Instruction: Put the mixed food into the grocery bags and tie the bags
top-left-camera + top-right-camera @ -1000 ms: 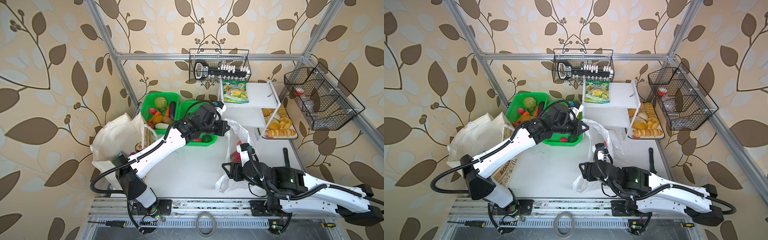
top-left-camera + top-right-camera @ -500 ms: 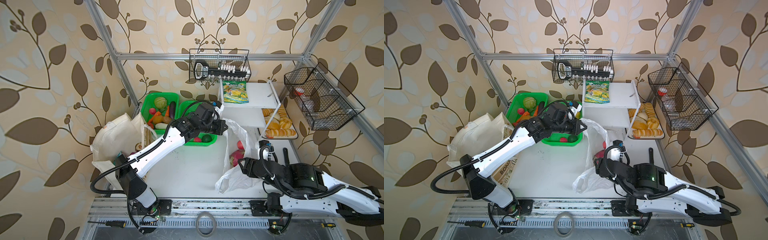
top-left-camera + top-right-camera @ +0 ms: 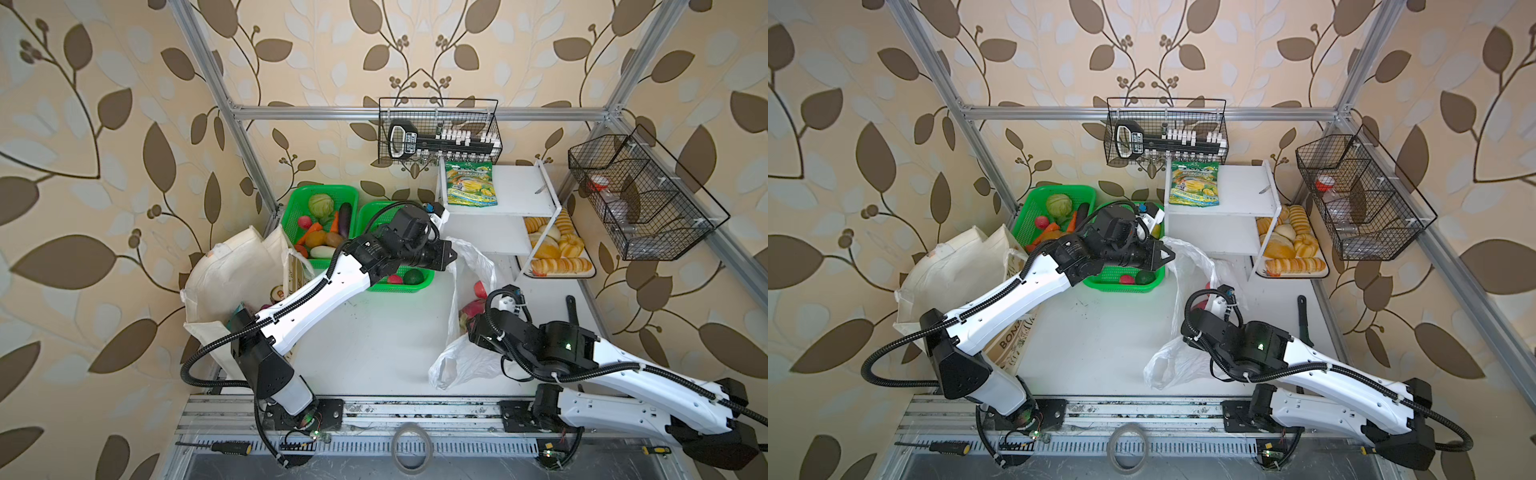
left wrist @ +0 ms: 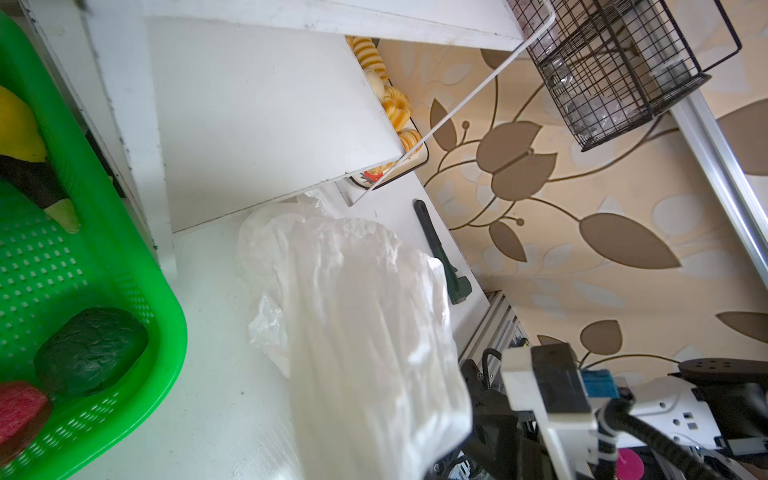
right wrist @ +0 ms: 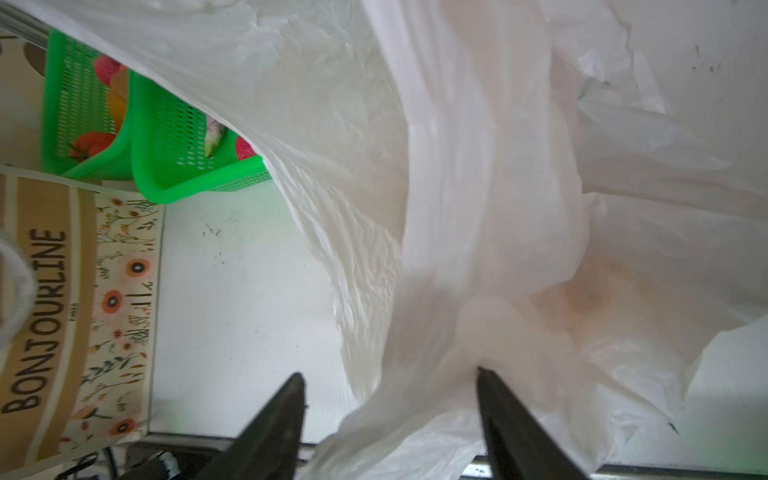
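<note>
White plastic bag [image 3: 465,365] is pinched in the closed left fingers [image 3: 449,257]; the right fingers [image 5: 282,415] straddle it, spread open.

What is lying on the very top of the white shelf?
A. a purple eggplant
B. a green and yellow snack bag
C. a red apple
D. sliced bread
B: a green-yellow snack pouch lies flat on the top board of the white shelf, while the sliced bread sits lower down on a tray.
</note>
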Controlling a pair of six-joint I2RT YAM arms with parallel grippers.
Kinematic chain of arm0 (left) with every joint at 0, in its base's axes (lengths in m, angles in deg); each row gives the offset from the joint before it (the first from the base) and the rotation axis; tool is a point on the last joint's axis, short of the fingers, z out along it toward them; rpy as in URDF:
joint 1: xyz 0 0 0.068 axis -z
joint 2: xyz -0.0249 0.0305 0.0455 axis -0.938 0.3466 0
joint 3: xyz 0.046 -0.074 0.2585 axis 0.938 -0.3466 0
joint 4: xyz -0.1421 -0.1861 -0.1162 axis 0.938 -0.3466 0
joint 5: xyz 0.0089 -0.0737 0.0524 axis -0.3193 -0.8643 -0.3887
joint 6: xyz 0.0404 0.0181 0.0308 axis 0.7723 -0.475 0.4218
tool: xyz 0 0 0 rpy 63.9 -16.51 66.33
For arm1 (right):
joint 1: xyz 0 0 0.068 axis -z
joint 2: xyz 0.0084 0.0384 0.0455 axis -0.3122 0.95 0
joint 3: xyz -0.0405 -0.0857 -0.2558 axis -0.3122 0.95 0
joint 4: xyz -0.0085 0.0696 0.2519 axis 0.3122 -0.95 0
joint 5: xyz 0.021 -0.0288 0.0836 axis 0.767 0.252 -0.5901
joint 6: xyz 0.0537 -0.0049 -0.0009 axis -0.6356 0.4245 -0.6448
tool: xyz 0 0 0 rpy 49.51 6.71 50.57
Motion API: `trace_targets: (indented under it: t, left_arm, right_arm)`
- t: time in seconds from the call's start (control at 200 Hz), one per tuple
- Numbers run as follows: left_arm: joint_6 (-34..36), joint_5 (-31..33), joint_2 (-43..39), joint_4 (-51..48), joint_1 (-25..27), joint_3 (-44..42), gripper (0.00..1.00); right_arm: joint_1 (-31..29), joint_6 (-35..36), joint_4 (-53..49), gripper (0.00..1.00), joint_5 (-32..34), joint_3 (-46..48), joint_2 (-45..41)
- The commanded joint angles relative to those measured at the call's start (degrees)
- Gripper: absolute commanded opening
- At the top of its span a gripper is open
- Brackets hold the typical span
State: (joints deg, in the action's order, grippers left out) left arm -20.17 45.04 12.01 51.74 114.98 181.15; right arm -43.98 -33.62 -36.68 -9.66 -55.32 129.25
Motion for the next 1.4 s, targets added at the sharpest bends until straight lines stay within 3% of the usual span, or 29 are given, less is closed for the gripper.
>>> trace_targets:
  t: [0.0,0.04,0.1,0.315,0.51,0.77,0.885,1.06,1.215,1.31,1.395]
  left_arm:
    - [0.8,0.0,-2.0,0.0,-0.5,2.1,0.00]
    - [1.0,0.4,-2.6,-0.3,-0.5,2.0,0.00]
    - [1.6,1.0,-3.7,-1.0,-0.6,1.7,0.00]
    - [3.6,1.7,-11.5,-5.3,-0.6,-0.8,0.00]
    - [2.8,1.3,-19.0,-12.2,-0.6,-2.1,0.00]
    - [-1.3,5.9,-26.9,-22.2,-0.6,0.0,0.00]
    - [-1.7,13.5,-27.4,-30.7,-0.6,4.7,0.00]
    - [-0.8,18.3,-26.0,-35.8,-0.6,9.4,0.00]
    - [-1.2,15.8,-23.5,-33.9,-0.6,7.1,0.00]
    - [-4.0,14.9,-22.9,-28.6,-0.6,2.2,0.00]
    - [-6.8,14.8,-23.3,-23.3,-0.8,-1.4,0.00]
  right_arm:
    - [0.2,-0.4,-1.2,0.27,1.7,-0.1,0.0]
    - [0.0,0.4,-1.3,0.12,2.6,-0.8,-0.8]
    - [0.1,3.3,0.0,0.00,2.8,-1.7,-2.5]
    - [2.5,18.7,2.3,0.00,-6.2,-7.1,-6.7]
    - [4.4,21.9,0.3,0.00,-8.5,-12.3,-11.4]
    - [11.1,29.9,7.8,0.00,-22.5,-15.3,-11.4]
    - [19.4,33.1,12.0,0.00,-31.8,-15.9,-8.6]
    - [42.8,35.9,14.2,0.00,-54.2,-14.0,1.3]
    - [44.2,40.7,17.2,0.00,-57.5,-15.8,8.9]
    - [44.7,42.6,14.0,0.29,-54.0,-18.1,11.1]
    - [46.0,43.6,9.7,0.45,-47.0,-21.3,9.2]
